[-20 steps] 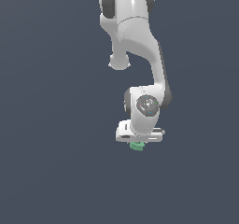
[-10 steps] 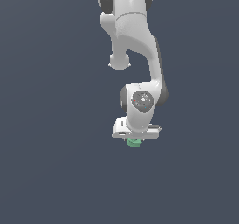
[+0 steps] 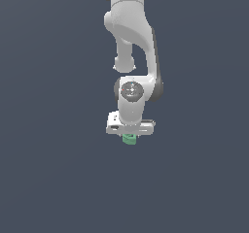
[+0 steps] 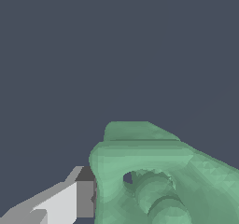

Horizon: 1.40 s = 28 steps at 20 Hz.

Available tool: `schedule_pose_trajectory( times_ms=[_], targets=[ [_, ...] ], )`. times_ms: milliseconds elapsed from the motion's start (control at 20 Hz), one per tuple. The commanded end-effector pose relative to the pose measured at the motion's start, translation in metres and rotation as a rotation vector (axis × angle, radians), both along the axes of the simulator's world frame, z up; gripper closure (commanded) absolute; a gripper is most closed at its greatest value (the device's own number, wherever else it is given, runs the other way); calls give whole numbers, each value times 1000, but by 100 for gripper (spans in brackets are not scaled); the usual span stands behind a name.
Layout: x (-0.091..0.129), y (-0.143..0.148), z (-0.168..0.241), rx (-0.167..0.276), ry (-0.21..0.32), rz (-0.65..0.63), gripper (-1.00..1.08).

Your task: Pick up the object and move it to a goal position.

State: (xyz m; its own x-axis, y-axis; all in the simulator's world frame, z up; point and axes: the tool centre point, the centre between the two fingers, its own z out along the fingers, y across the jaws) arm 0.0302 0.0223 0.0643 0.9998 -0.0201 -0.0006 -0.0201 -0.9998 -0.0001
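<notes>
The object is a small light-green chunky block [image 3: 129,139] that hangs just under the white hand of my arm in the exterior view. My gripper [image 3: 130,137] is shut on it, and most of the block is hidden by the hand. In the wrist view the block [image 4: 158,171] fills the near part of the picture, with a circular hollow on its face. One grey-and-white finger [image 4: 70,199] presses against its side. The other finger is out of that picture.
The arm [image 3: 131,57] reaches down from the top of the exterior view. Around it there is only a plain dark grey-blue background, with no other object and no goal marker in sight.
The arm has swung toward the exterior view's left, carrying the green block with it. The hand has risen a little and the grip is unchanged.
</notes>
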Motion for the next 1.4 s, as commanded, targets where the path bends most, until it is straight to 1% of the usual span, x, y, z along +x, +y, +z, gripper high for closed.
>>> schedule_pose_trajectory(
  times_ms=[0,550,800,1100,1350],
  targets=[
    [-14,-18,7,0,0,-1,108],
    [-82,-106,41,0,-1,-1,108],
    [-108,-141,55,0,-1,-1,108],
    [-129,-170,66,0,-1,-1,108],
    [-133,-178,69,1,-1,-1,108]
  ],
)
